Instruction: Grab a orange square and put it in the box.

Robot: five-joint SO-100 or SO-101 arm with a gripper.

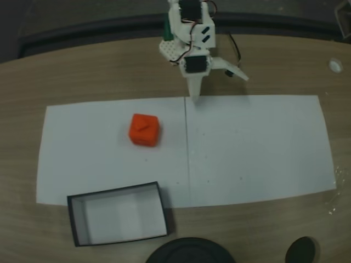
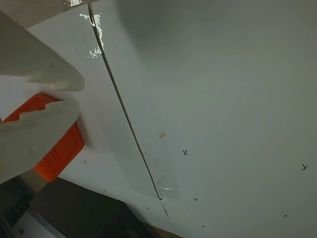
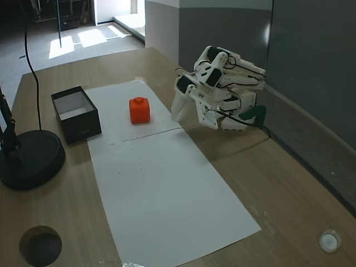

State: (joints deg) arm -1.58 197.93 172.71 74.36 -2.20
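Lying on white paper sheets (image 1: pixel 258 148) taped across a wooden table (image 1: pixel 55 71), the orange square (image 1: pixel 145 130) is seen in a fixed view near the left sheet's middle, well apart from the box (image 1: pixel 118 213). The box, black-walled with a white inside, is set at the paper's lower left edge in that view, partly on paper and partly on wood; nothing is seen inside it. A shallow raised mark is visible on the cube's top face.

The white arm (image 3: pixel 222 89) is folded low at the table's far edge in a fixed view, with its gripper (image 1: pixel 195 94) pointed down over the seam where the two sheets meet. The cube is left untouched, to the gripper's left in that view and clear of it. In the wrist view, the white fingers (image 2: pixel 34 134) are seen at the left edge with the cube (image 2: pixel 62 151) partly hidden behind them; only a narrow gap is shown between the fingertips, and nothing is gripped, though whether the jaws are fully closed cannot be told.

Small pen crosses (image 2: pixel 185 152) are marked on the paper in the wrist view; no readable writing or brand is made out. A round black lamp base (image 3: pixel 28 158) is placed near the box, and a cable hole (image 3: pixel 40 245) is cut in the tabletop.
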